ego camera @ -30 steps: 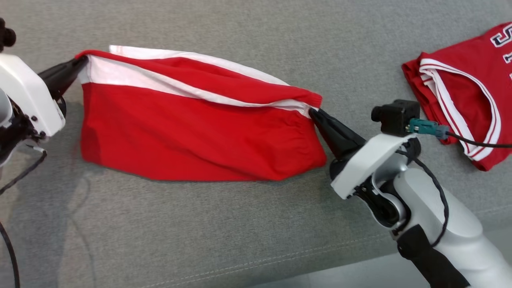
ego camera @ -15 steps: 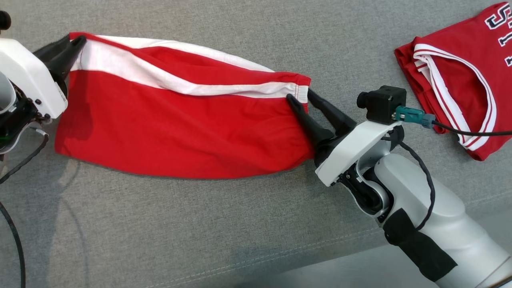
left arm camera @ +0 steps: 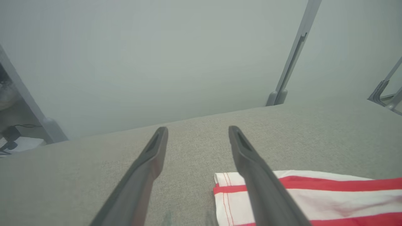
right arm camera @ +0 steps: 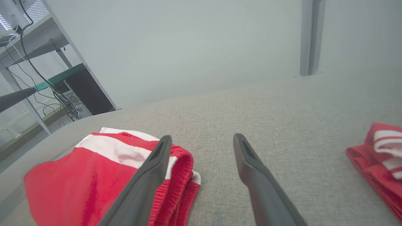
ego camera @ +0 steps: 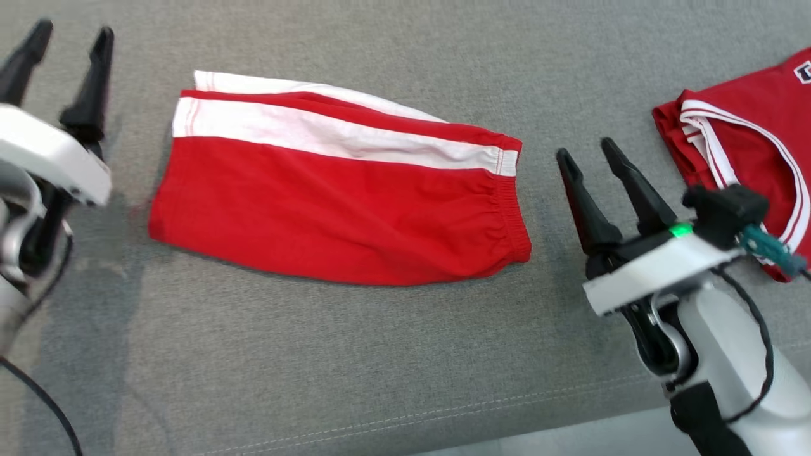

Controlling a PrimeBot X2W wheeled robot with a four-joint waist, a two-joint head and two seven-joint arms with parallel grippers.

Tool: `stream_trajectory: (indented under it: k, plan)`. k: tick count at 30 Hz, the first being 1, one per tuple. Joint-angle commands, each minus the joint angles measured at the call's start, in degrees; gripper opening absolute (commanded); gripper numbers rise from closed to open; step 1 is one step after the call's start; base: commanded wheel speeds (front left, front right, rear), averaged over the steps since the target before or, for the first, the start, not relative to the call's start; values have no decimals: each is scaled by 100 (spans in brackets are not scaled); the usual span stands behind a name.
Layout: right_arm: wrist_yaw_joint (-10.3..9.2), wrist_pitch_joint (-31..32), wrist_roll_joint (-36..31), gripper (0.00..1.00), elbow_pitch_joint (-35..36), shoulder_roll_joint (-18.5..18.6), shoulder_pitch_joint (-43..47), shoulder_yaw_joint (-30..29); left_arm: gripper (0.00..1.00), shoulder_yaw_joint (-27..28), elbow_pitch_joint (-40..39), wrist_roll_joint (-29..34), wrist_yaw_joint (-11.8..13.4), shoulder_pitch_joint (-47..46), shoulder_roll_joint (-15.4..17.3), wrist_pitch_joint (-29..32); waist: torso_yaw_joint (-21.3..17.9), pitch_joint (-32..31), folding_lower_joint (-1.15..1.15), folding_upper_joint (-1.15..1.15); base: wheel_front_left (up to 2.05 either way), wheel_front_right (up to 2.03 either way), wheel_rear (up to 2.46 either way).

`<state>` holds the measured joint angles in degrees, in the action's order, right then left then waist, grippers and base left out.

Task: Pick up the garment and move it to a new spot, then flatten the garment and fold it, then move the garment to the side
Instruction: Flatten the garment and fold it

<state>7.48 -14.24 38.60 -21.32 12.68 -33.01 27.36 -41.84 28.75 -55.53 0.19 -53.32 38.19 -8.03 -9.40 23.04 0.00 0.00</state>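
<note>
Now lying on the grey cushion, the red shorts stretch crosswise before us. They are doubled over, with the white stripe along the far edge, the gathered waistband at our right end and the hems at our left. The layers do not match: a white strip of the lower layer pokes out past the far edge, and the waistband puckers.

Our left gripper hovers apart from the hem end, jaws spread and holding nothing. In its wrist view one finger crosses in front of the hem corner, though we cannot tell whether it touches cloth. Our right gripper hangs just beside the waistband, jaws likewise spread and empty. Beyond its wrist, at the far right, lies a red jersey.

We judge the flattening roughly done, with another fold or the move aside to come. There are three risks. A pinch that catches only the top layer would let the layers slide out of line. The elastic waistband could bunch under a fold. Our right arm, close to the jersey, could drag it during any sweep.
</note>
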Motion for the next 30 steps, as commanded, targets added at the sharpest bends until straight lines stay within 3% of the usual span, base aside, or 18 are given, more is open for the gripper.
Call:
stream_trajectory:
  k: [1,2,3,9,12,15,20,30]
  plan:
    - [1,-73,-243,100,259,-76,364,-135,100,263,-203,27,158,158,220,-171,142,-149,0,0,0,0,0]
    - [1,-74,-707,100,508,-154,716,-468,100,368,-512,62,499,550,232,-447,236,-262,0,0,0,0,0]
    - [1,-74,-707,100,508,-154,716,-468,100,368,-512,62,499,550,232,-447,236,-262,0,0,0,0,0]
    - [1,-74,-1700,100,1101,-422,1613,-1257,100,834,-1724,351,1553,1952,172,-688,524,-608,0,0,0,0,0]
    - [1,-75,-2016,100,1356,-544,1990,-1549,100,1225,-2377,707,1941,2714,37,-694,623,-766,0,0,0,0,0]
    - [1,-75,-2188,100,1535,-649,2323,-1730,100,1473,-2803,1000,2161,3419,-99,-695,672,-909,0,0,0,0,0]
    - [1,-75,-2226,100,1748,-819,2771,-1962,100,1807,-3170,1292,2289,4289,-269,-696,682,-1027,0,0,0,0,0]
    - [1,-75,-2126,100,1716,-937,2725,-1890,100,1760,-3009,1258,1852,4088,-140,-502,447,-898,0,0,0,0,0]
